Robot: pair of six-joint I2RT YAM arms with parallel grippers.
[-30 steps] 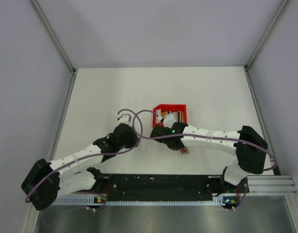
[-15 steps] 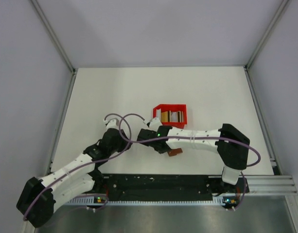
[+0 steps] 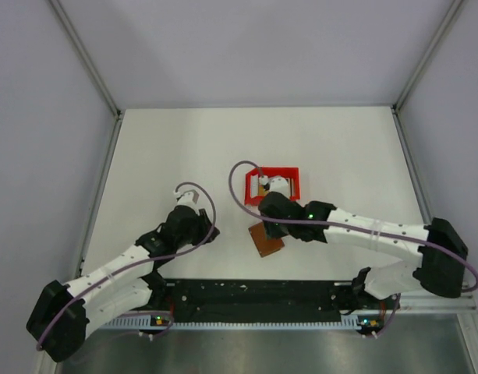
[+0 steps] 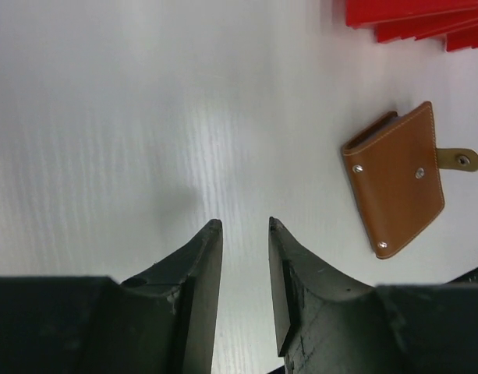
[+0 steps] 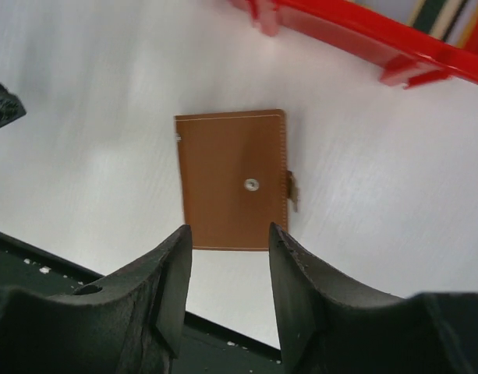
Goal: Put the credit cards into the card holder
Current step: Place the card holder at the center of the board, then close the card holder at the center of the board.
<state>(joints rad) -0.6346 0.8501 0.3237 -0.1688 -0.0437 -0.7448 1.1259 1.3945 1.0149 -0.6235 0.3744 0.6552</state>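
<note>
While the card holder (image 5: 231, 179) lies closed and flat on the white table (image 3: 340, 156), the right gripper (image 5: 228, 232) hangs over its near edge with the jaws parted less wide than the holder's shorter side and nothing between them. In the right wrist view the brown holder sits just beyond the two fingertips (image 5: 180, 238), lined up with the gap, its snap facing up and its small tab sticking out on the right edge. The pictures do not show any contact between fingers and leather. From above, the holder rests near the front of the table, just on the near side of the red bin (image 3: 293, 183). Edges of the credit cards (image 5: 444, 15) show inside that bin. The left gripper (image 4: 242, 230) is well to the left of the holder, jaws apart by a narrow gap and empty, over bare table.
</note>
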